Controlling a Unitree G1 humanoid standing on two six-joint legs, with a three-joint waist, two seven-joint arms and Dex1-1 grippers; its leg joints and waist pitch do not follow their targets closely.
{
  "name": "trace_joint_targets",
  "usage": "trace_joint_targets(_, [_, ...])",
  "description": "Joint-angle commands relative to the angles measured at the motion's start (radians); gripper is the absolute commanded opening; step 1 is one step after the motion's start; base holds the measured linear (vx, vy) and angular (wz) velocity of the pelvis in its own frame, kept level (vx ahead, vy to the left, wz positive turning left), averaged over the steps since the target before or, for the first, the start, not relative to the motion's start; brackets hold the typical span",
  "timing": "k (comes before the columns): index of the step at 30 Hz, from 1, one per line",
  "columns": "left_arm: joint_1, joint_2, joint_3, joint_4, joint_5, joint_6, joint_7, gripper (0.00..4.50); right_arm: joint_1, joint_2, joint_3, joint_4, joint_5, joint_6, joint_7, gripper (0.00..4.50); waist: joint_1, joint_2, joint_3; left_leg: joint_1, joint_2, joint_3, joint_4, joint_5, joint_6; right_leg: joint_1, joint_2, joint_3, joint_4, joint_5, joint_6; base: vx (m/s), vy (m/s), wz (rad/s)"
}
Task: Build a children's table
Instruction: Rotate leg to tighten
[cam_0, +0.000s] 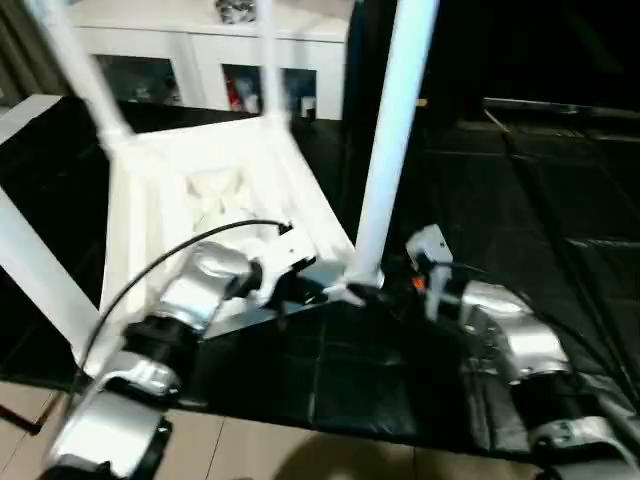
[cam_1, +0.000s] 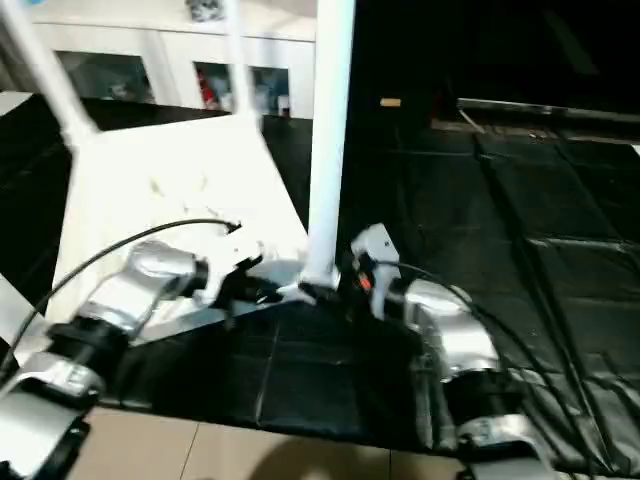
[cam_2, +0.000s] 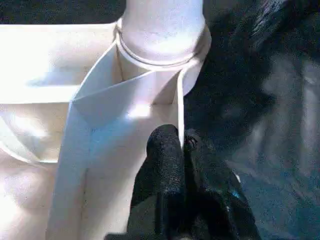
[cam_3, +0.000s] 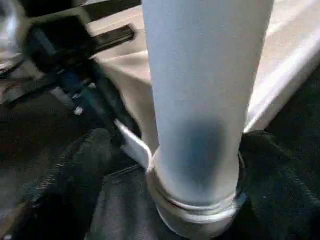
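Leg (cam_3: 200, 100) stands between right tool's (cam_3: 170, 165) spread fingers.

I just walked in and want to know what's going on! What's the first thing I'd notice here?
The white table top lying upside down on the black-covered work table, with white legs sticking up from its corners like a bug on its back. At the near corner, the robot's left hand is pinched shut on the top's rim. Its right hand stands open around the bottom of that corner's leg.
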Motion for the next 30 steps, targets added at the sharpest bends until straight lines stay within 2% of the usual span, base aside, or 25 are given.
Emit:
trace_joint_targets(1, [0.007,0.016,-0.055,-0.056,-0.018,-0.06,-0.128,0.0,0.005,-0.043,0.011,-0.017,0.025,0.005,0.108,4.46,0.001,-0.005,-0.068,-0.01,0.006,0.019,-0.059,-0.141,0.094,0.066,-0.048,0.049,-0.049,-0.212,-0.215,0.0,0.0,0.0])
trace_joint_targets(3, [0.011,0.027,-0.064,-0.06,-0.02,-0.073,-0.154,0.0,0.004,-0.064,0.025,-0.028,0.04,0.02,0.163,4.46,0.009,-0.004,-0.07,-0.004,0.008,0.022,-0.057,-0.132,0.101,0.061,-0.048,0.052,-0.046,-0.186,-0.228,0.0,0.0,0.0])
trace_joint_targets(5, [0.015,0.04,-0.075,-0.061,-0.017,-0.096,-0.178,0.0,0.003,-0.08,0.04,-0.037,0.054,0.032,0.215,4.46,0.014,-0.004,-0.069,-0.004,0.008,0.023,-0.056,-0.13,0.103,0.062,-0.046,0.052,-0.041,-0.161,-0.242,0.0,0.0,0.0])
trace_joint_targets(8, [0.028,0.067,-0.095,-0.074,-0.017,-0.122,-0.233,0.0,-0.004,-0.087,0.058,-0.03,0.057,0.014,0.273,4.46,0.016,-0.006,-0.069,-0.01,0.008,0.021,-0.058,-0.139,0.095,0.065,-0.048,0.05,-0.043,-0.2,-0.224,0.0,0.0,0.0])
trace_joint_targets(13, [0.041,0.093,-0.114,-0.089,-0.022,-0.157,-0.294,0.0,-0.031,-0.085,0.086,-0.005,0.07,0.009,0.368,4.46,0.027,-0.01,-0.068,-0.003,0.01,0.026,-0.058,-0.138,0.082,0.059,-0.049,0.055,-0.045,-0.224,-0.216,0.0,0.0,0.0])
trace_joint_targets(15, [0.044,0.098,-0.118,-0.095,-0.024,-0.164,-0.31,0.0,-0.039,-0.082,0.094,0.004,0.072,0.014,0.387,4.18,0.028,-0.009,-0.068,-0.006,0.01,0.025,-0.059,-0.136,0.08,0.06,-0.049,0.056,-0.043,-0.225,-0.215,0.0,0.0,0.0])
trace_joint_targets(16, [0.044,0.099,-0.119,-0.096,-0.025,-0.166,-0.312,0.0,-0.041,-0.082,0.095,0.005,0.073,0.015,0.39,4.18,0.027,-0.013,-0.068,-0.007,0.009,0.025,-0.059,-0.138,0.08,0.061,-0.049,0.056,-0.042,-0.233,-0.212,0.0,0.0,0.0])
trace_joint_targets(18, [0.044,0.103,-0.125,-0.097,-0.025,-0.176,-0.323,0.0,-0.05,-0.077,0.106,0.02,0.072,0.016,0.403,4.1,0.028,-0.013,-0.068,-0.005,0.009,0.026,-0.059,-0.137,0.076,0.059,-0.049,0.058,-0.043,-0.24,-0.208,0.0,0.0,0.0])
trace_joint_targets(20, [0.045,0.105,-0.127,-0.1,-0.024,-0.181,-0.331,0.0,-0.053,-0.073,0.112,0.027,0.068,0.016,0.413,3.82,0.028,-0.015,-0.067,-0.006,0.008,0.027,-0.059,-0.141,0.072,0.059,-0.048,0.059,-0.043,-0.252,-0.204,0.0,0.0,0.0])
trace_joint_targets(26, [0.048,0.107,-0.132,-0.108,-0.022,-0.186,-0.341,0.0,-0.049,-0.062,0.124,0.029,0.069,0.027,0.431,3.36,0.028,-0.014,-0.068,-0.004,0.008,0.027,-0.058,-0.144,0.067,0.058,-0.047,0.062,-0.041,-0.244,-0.208,0.0,0.0,0.0])
trace_joint_targets(30, [0.049,0.11,-0.138,-0.111,-0.025,-0.188,-0.343,0.0,-0.045,-0.055,0.13,0.028,0.069,0.027,0.437,3.04,0.028,-0.016,-0.066,-0.008,0.006,0.027,-0.057,-0.144,0.064,0.058,-0.047,0.063,-0.04,-0.249,-0.204,0.0,0.0,0.0])
